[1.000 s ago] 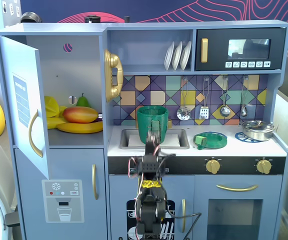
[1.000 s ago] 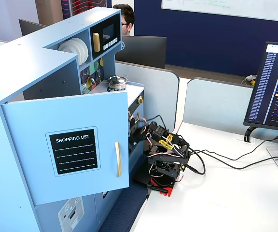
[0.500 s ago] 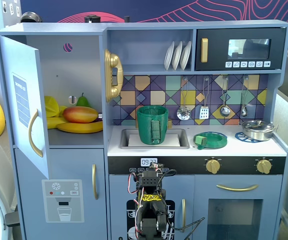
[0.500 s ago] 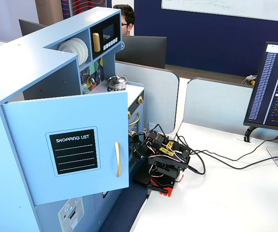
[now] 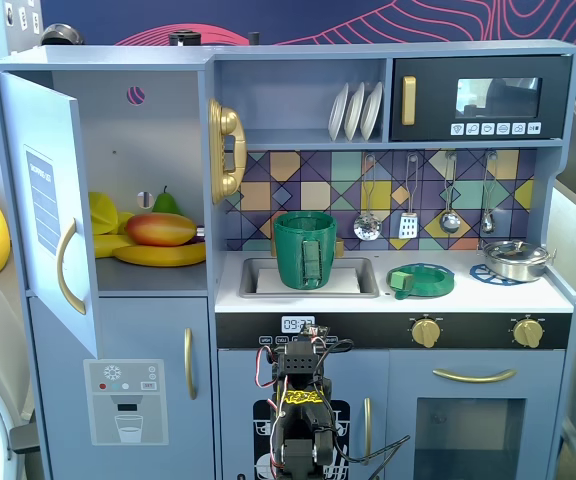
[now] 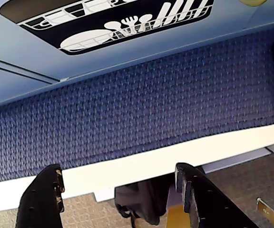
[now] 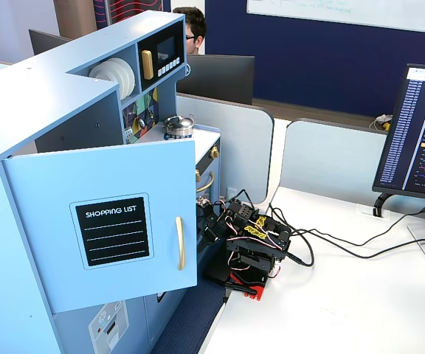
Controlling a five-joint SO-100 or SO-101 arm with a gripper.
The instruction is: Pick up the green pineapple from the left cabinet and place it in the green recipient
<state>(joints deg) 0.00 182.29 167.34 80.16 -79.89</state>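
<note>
The left cabinet (image 5: pixel 153 140) stands with its door (image 5: pixel 46 205) swung open; the door also shows in a fixed view (image 7: pixel 109 221). On its shelf lie a mango (image 5: pixel 161 229), bananas (image 5: pixel 158 256) and a green pear (image 5: pixel 166 202). The green pineapple shows in no view. The green recipient (image 5: pixel 305 250) stands upright in the sink. My arm (image 5: pixel 298 420) is folded low in front of the kitchen, far below the shelf. In the wrist view my gripper (image 6: pixel 119 173) is open and empty, over a blue mat and the table's white edge.
A flat green dish (image 5: pixel 420 280) and a silver pot (image 5: pixel 516 258) sit on the counter right of the sink. A gold toy phone (image 5: pixel 226 150) hangs beside the cabinet. The black microwave (image 5: pixel 480 97) is at top right. Cables (image 7: pixel 330 240) trail across the white table.
</note>
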